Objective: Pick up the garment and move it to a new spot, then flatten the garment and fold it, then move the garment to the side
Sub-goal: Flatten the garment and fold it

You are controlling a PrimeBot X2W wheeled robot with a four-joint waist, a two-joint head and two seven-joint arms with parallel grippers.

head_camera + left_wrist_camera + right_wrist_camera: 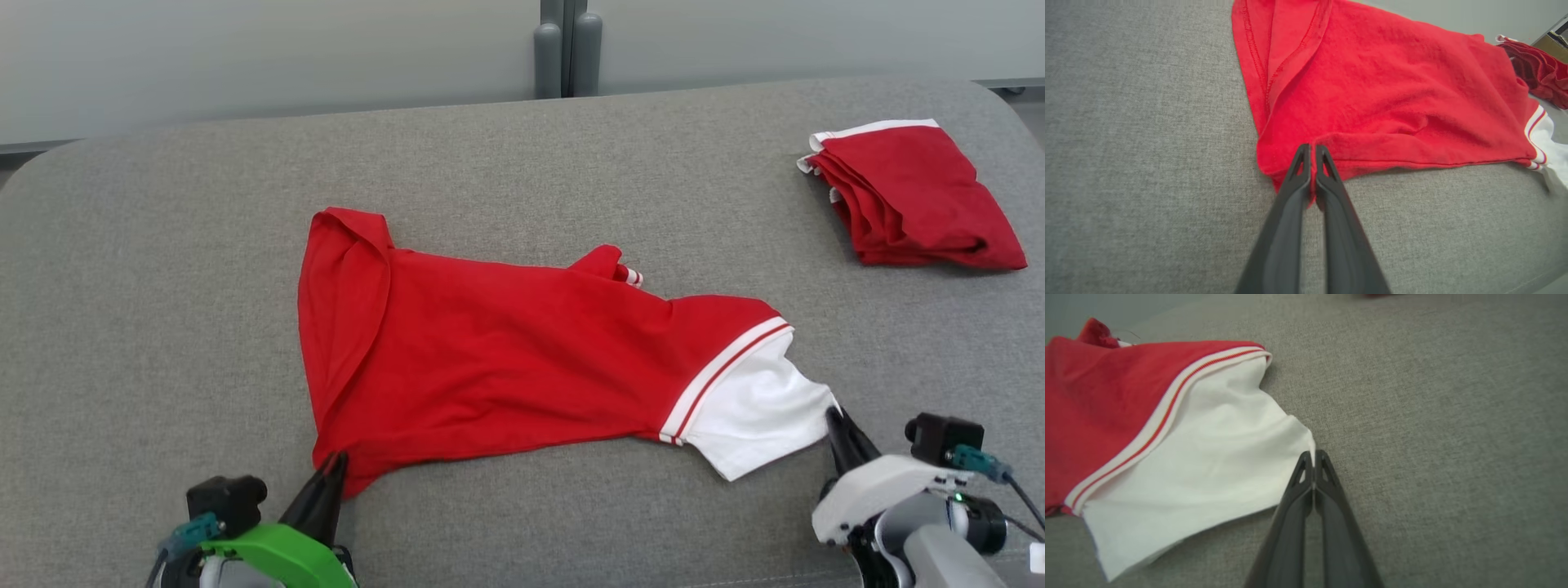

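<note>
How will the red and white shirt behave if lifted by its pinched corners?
Probably floppy: the shirt lies creased, one edge folded over, so it should sag. The left gripper and right gripper pinch only corners, which might slip.

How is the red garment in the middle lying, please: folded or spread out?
Spread out, not yet flat: the garment lies open on the grey surface, its left edge turned over, unlike the folded red garment far right.

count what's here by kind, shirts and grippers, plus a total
shirts: 2, the spread shirt and the folded shirt
grippers: 2, the left gripper and the right gripper, each shut on an edge of the spread shirt
total: 4
</note>
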